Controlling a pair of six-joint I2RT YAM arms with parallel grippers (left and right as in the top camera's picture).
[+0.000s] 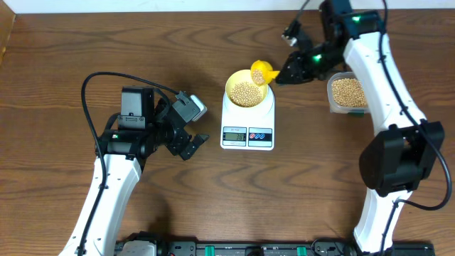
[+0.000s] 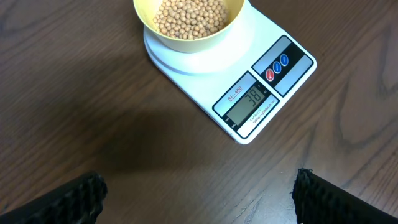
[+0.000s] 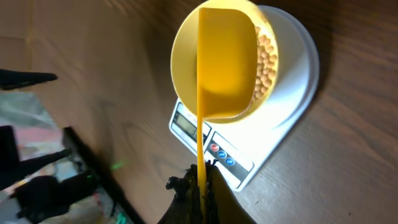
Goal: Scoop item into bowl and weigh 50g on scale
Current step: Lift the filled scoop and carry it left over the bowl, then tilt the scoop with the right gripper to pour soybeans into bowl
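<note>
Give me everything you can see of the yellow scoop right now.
The yellow scoop looks like smooth plastic: a deep, round-ended cup on a long thin handle. The right gripper is shut on the handle's end. The cup hangs over the bowl of beans on the scale, tipped toward it. Beans show in it; whether it touches the rim I cannot tell.

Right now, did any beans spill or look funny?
Nothing stands out. The beans sit in the bowl on the scale, in the scoop and in the tub; none show on the table. The right claw holds the scoop over the bowl.
</note>
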